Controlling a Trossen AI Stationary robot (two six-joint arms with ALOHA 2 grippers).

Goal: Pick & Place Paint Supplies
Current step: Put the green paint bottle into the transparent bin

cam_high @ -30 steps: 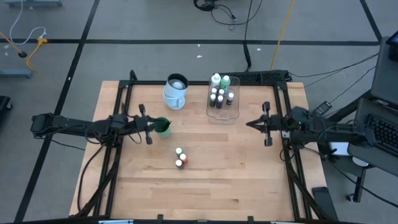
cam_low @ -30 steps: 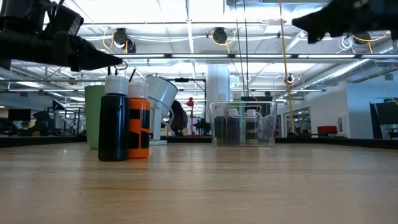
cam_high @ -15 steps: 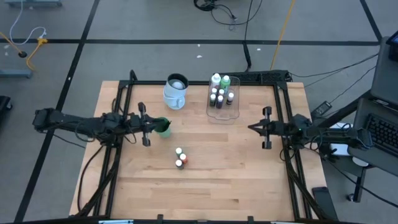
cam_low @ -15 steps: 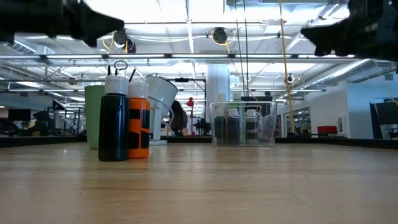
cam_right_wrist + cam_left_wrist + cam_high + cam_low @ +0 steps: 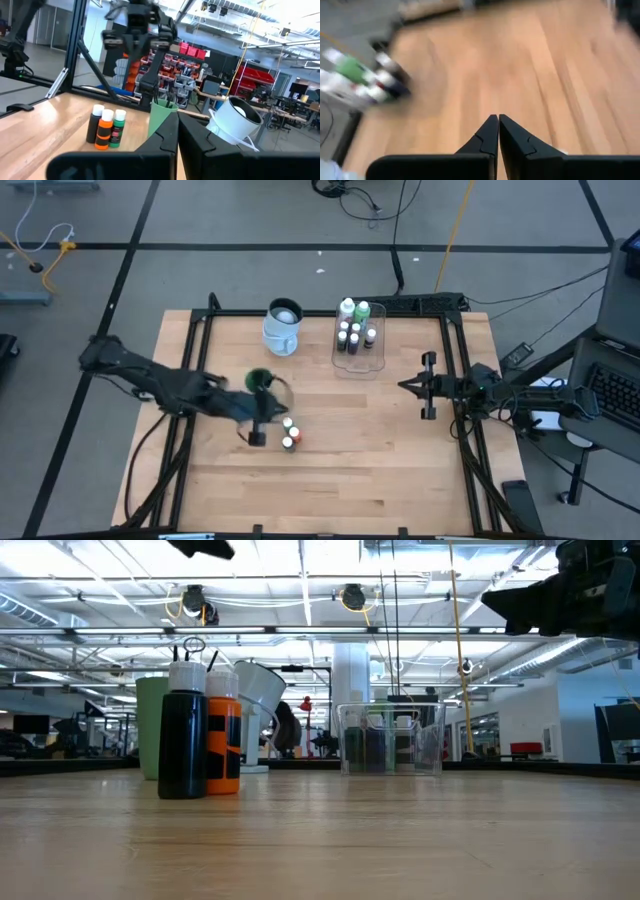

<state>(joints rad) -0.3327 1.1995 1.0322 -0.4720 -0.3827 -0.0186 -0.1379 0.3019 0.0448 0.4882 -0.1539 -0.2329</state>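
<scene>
The light wooden counter [image 5: 340, 450] carries the paint supplies in three groups.

Group 1: three tiny white-capped paint bottles [image 5: 288, 434] stand upright near the counter's middle, touching one another. In the low view they show as a black bottle [image 5: 182, 730] and an orange bottle [image 5: 224, 735] side by side; the right wrist view adds a green one [image 5: 118, 129] beside them.

Group 2: a green cup [image 5: 259, 382] stands just beside the small bottles, toward the far edge, with thin dark brush handles [image 5: 193, 648] rising from it. A white pitcher-like container [image 5: 283, 326] stands farther back.

Group 3: a clear rectangular plastic tray [image 5: 378, 356] near the far edge holds a taller white bottle [image 5: 347, 308], a taller green bottle [image 5: 363, 310] and several small dark bottles [image 5: 350, 336], all upright.

Left hand [image 5: 257, 436]: above the counter, just beside the three small bottles; fingers [image 5: 488, 134] pressed together, holding nothing.

Right hand [image 5: 404, 385]: above the counter's right part, well apart from every bottle; fingers [image 5: 167, 132] closed together, holding nothing
</scene>
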